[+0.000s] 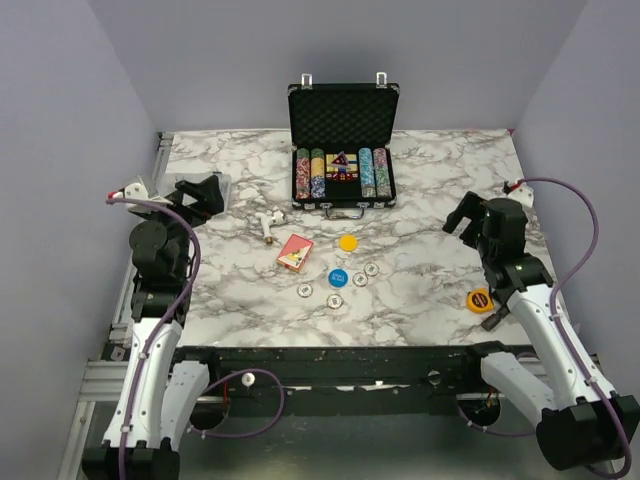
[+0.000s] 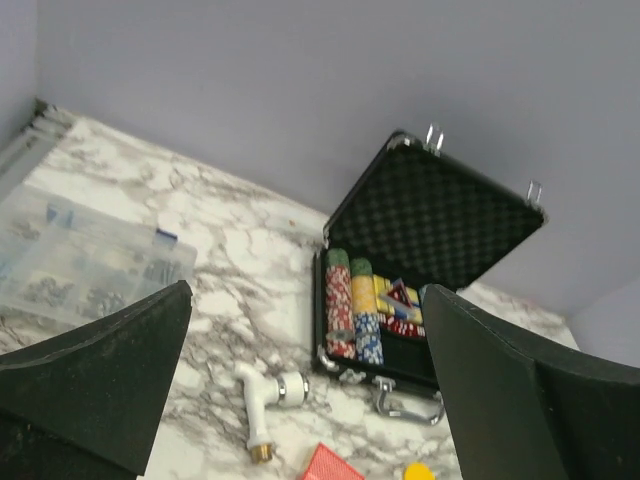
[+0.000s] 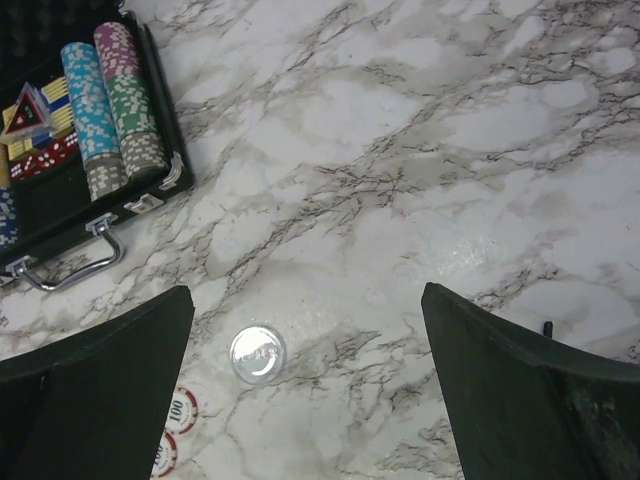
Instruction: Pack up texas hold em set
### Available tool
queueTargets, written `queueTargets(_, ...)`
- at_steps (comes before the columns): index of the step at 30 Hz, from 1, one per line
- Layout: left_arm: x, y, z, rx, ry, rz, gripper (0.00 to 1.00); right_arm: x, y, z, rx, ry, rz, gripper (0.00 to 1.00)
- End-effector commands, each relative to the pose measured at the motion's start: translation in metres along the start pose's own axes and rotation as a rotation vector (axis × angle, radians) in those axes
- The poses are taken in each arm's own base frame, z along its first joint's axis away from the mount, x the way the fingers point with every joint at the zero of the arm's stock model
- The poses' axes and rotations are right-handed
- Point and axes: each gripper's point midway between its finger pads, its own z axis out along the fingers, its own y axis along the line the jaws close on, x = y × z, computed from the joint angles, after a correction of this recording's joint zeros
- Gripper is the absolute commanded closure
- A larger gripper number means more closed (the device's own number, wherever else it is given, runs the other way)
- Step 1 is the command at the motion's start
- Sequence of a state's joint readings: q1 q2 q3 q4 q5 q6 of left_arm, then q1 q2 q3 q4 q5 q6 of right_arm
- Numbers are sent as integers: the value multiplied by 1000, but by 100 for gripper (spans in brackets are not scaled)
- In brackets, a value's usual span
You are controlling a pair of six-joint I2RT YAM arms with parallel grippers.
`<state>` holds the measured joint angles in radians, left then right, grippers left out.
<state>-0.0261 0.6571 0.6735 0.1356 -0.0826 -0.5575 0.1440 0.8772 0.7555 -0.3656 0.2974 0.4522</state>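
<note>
While the left gripper (image 1: 203, 193) and right gripper (image 1: 466, 213) hang spread and empty, the small black briefcase with silver corners (image 1: 343, 118) stands open at the far edge of the marble tabletop (image 1: 430, 290); the red card box (image 1: 295, 252) and round discs (image 1: 337, 277) lie before it.

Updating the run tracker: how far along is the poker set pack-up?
Done: chip rows sit in the open case. In hand: nothing; both jaws open, empty. Left: card box, yellow disc, blue disc and four pale discs lie loose on the table; lid not yet shut.
</note>
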Motion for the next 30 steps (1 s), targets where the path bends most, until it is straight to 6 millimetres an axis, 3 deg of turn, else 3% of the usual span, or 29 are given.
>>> queueTargets(1,51,-6,2,58,231,-65,2,-5,-13,-4,99,8,31,0)
queueTargets(6,52,-25,10,151,259,-97,2,14,-2,-3,56,119,44,0)
queueTargets(8,56,-33,13,186,295,-99,2,27,-3,-3,76,169,97,0)
queueTargets(12,67,-55,16,311,409,-83,2,61,5,0,21,325,44,0)
queueTargets(18,105,-70,19,410,678,-94,2,80,21,6,-79,424,-5,0)
queueTargets(24,152,-72,13,427,840,-26,2,117,37,10,-136,570,-64,0)
queueTargets(30,168,-83,7,472,931,-64,2,152,54,7,-129,668,-143,0)
